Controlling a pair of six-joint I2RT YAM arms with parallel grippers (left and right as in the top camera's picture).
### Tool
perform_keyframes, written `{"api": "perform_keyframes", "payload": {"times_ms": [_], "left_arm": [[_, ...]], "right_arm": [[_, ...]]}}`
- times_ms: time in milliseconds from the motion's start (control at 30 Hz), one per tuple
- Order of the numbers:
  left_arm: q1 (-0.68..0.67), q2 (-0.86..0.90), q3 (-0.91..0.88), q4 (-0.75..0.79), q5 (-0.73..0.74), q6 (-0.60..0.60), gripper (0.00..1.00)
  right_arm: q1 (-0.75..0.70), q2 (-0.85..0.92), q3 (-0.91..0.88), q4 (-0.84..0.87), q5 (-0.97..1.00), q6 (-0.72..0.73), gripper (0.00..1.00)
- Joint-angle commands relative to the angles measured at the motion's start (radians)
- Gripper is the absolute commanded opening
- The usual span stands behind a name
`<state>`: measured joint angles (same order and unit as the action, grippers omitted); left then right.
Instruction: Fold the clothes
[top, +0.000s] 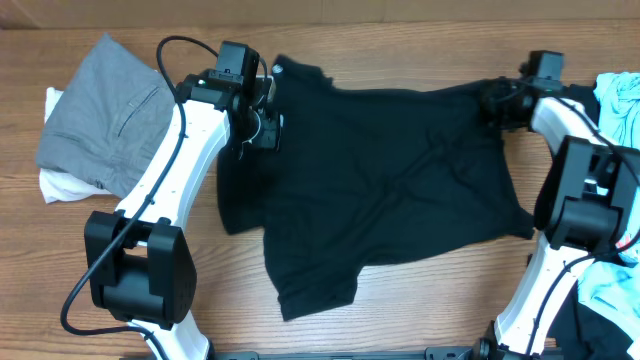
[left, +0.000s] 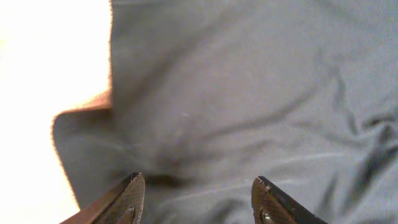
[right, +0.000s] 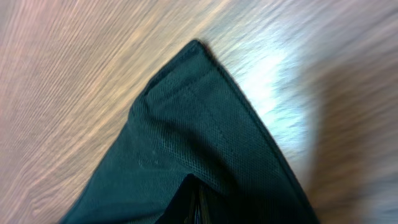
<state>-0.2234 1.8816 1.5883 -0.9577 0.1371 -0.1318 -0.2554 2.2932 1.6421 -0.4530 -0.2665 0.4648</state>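
the black t-shirt (top: 390, 190) is lying spread across the middle of the wooden desk (top: 400, 40), not flat: creases are running across its body, its lower left part is sticking out toward the near edge, and its left side is lying doubled over in a darker strip. the left claw (top: 268, 120) is sitting over the shirt's upper left edge, close to the collar end. in the left wrist view its two fingers (left: 124, 202) are standing apart with nothing pinched between them, so the left claw (left: 198, 186) is reading as released, with the grey-looking fabric of the shirt (left: 249, 93) lying rumpled beneath it and the washed-out desk (left: 50, 62) showing at the left. the right claw (top: 497, 100) is sitting at the shirt's upper right corner. in the right wrist view a pointed corner of the shirt (right: 199, 124) is rising off the desk (right: 74, 74) and running down into the dark fingers (right: 196, 208) at the bottom edge, so this claw is clenched on the shirt fabric. a grey garment (top: 105, 115) is lying at the far left of the desk on top of a white cloth (top: 58, 185), well apart from the shirt. a light-blue garment (top: 620, 105) is bunching at the right edge behind the right arm, and more light-blue fabric (top: 610, 285) is showing lower down on that side.
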Motion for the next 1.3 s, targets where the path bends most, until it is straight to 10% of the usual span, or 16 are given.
{"api": "perform_keyframes", "payload": {"times_ms": [0,100,233,333,800,1267], "left_arm": [[-0.013,0.023,-0.016,0.046,-0.005,-0.007,0.59],[-0.016,0.047,-0.016,0.123,0.011,0.002,0.56],[-0.026,0.122,-0.016,0.211,0.072,0.059,0.44],[-0.027,0.195,-0.015,0.262,0.070,0.057,0.04],[0.035,0.423,-0.014,0.544,0.099,0.019,0.04],[0.298,0.533,0.142,0.571,0.157,-0.122,0.04]], "right_arm": [[-0.015,0.045,0.066,-0.072,-0.047,-0.116,0.06],[-0.015,0.035,0.144,-0.174,-0.111,-0.214,0.36],[-0.011,-0.020,0.251,-0.322,-0.175,-0.262,0.41],[-0.005,-0.102,0.293,-0.405,-0.189,-0.284,0.40],[0.106,-0.529,0.296,-0.657,-0.198,-0.285,0.39],[0.166,-0.563,0.235,-0.738,-0.139,-0.278,0.39]]}}
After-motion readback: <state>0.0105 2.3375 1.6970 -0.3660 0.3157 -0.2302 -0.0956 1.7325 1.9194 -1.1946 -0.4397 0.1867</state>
